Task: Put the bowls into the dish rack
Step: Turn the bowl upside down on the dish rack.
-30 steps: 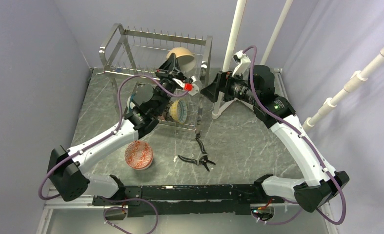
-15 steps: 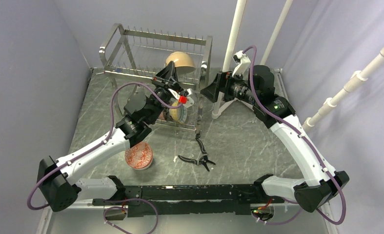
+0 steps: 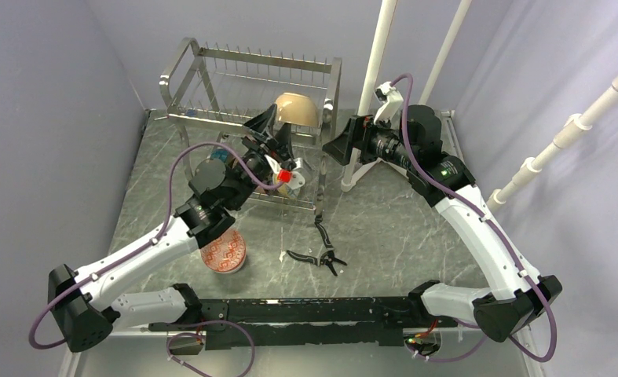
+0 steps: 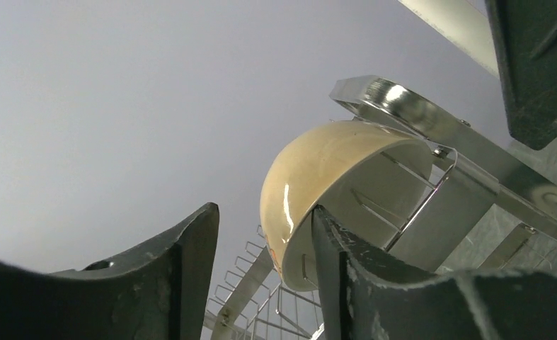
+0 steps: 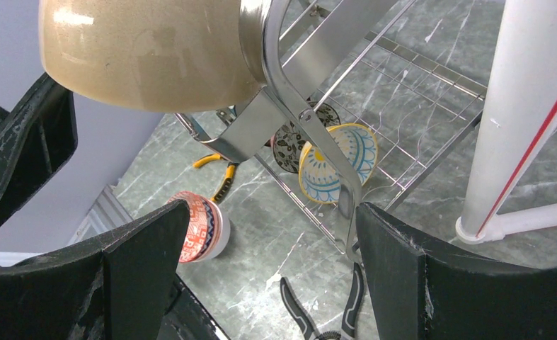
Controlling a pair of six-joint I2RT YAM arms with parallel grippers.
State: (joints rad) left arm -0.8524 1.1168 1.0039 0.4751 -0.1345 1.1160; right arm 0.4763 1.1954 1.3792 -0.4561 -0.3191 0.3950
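A tan bowl (image 3: 297, 109) rests tilted on its side on the upper tier of the steel dish rack (image 3: 211, 86), at its right end. My left gripper (image 3: 274, 127) stands open just below and in front of it. In the left wrist view the tan bowl (image 4: 311, 177) sits past the right finger (image 4: 346, 276), with its rim between the jaws. My right gripper (image 3: 334, 146) hangs open beside the rack's right post. On the lower tier stand a cream bowl with a blue pattern and a yellow rim (image 5: 337, 163) and a dark patterned bowl (image 5: 289, 138). A red-patterned bowl (image 3: 224, 250) stands on the table.
Black-handled pliers (image 3: 319, 253) lie on the marble table in front of the rack. White pipes (image 3: 376, 71) rise right of the rack, one foot (image 5: 516, 223) close to my right gripper. Yellow-handled pliers (image 5: 219, 177) lie beyond the rack's corner.
My left gripper has opened and let go of the tan bowl, which now stays on the upper tier. The left arm has drawn back a little. The right arm has not moved.
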